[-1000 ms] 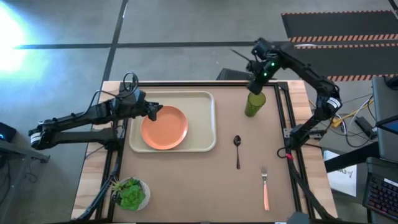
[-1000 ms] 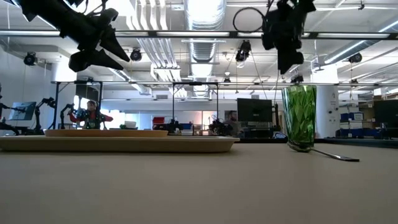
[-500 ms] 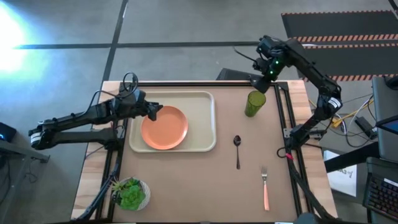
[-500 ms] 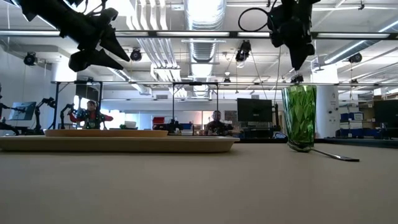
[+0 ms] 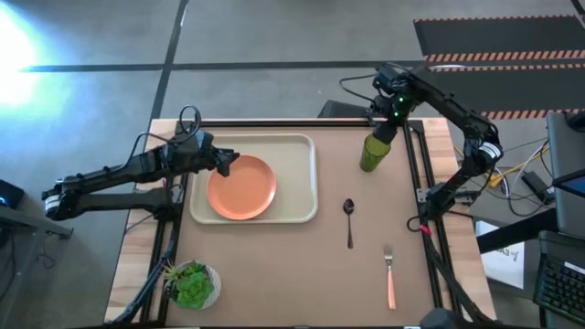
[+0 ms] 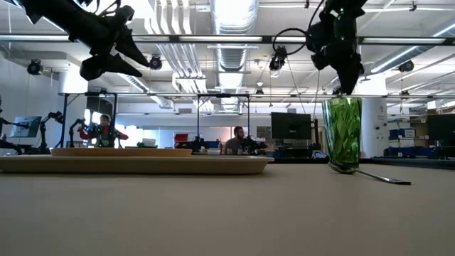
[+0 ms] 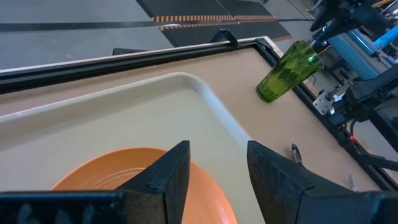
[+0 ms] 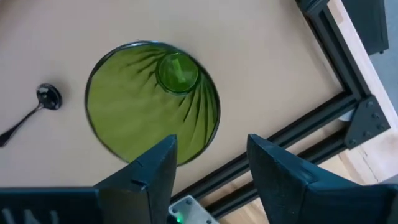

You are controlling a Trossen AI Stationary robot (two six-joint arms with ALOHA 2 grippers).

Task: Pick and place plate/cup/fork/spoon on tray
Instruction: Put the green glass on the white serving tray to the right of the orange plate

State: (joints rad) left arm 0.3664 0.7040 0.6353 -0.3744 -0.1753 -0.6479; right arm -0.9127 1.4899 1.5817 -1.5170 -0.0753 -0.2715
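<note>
Green cup stands far right on the table, well apart from the tray. My right gripper has swung back above its rim with jaws spread wider than before, so I judge a grasp is close. Left gripper hovers released over the plate.

I am seeing no readable text, label, brand, number or sign anywhere in these views. Nothing on the table or in the room behind is showing legible writing.
</note>
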